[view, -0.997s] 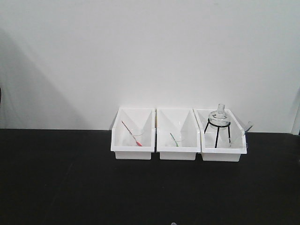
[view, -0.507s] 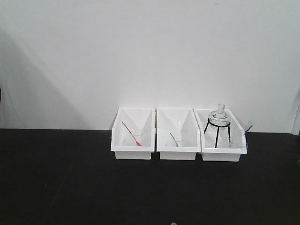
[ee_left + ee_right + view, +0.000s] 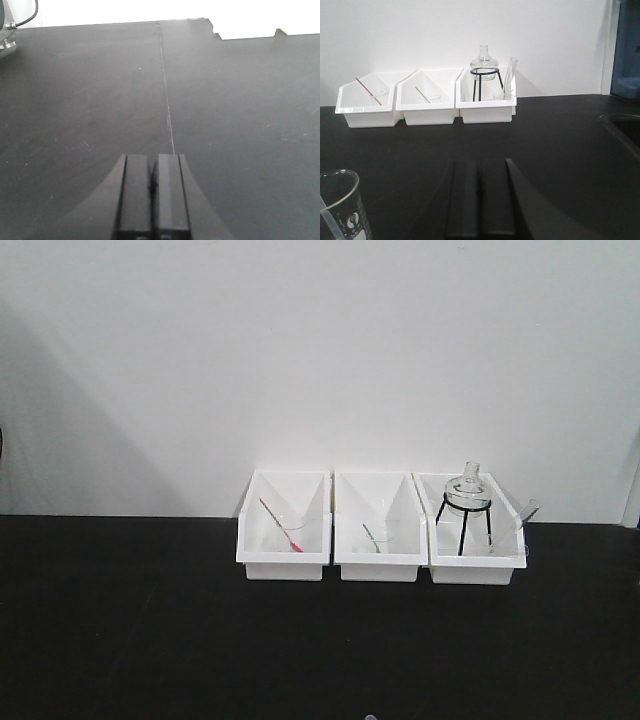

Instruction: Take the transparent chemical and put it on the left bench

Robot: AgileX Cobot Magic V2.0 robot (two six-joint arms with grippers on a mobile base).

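Fingers of the left gripper (image 3: 152,161) lie pressed together with only a thin dark seam between them and nothing held. They hang over a bare black surface (image 3: 240,110) crossed by a pale straight seam line. The right gripper (image 3: 480,166) is the same, its fingers drawn together and empty, aimed across the black tabletop (image 3: 560,140) toward three white bins (image 3: 429,104) at its back edge against the white wall.

The transparent chemical (image 3: 330,220) shows only as a short clear strip in the lower left corner of the right wrist view. It stands inside a clear glass beaker (image 3: 347,200), near the right fingers and to their left. Its long axis is tilted: the upper part leans up and left out of the picture, and the lower part slants down and right into the beaker. I cannot tell which end is the bulb.

In the bins, the left one holds a red pipette (image 3: 368,91), the middle one a green pipette (image 3: 421,94). The right one holds a glass flask (image 3: 484,62) on a black wire stand (image 3: 485,82), and beside it a clear tube (image 3: 510,75) leaning up and right.
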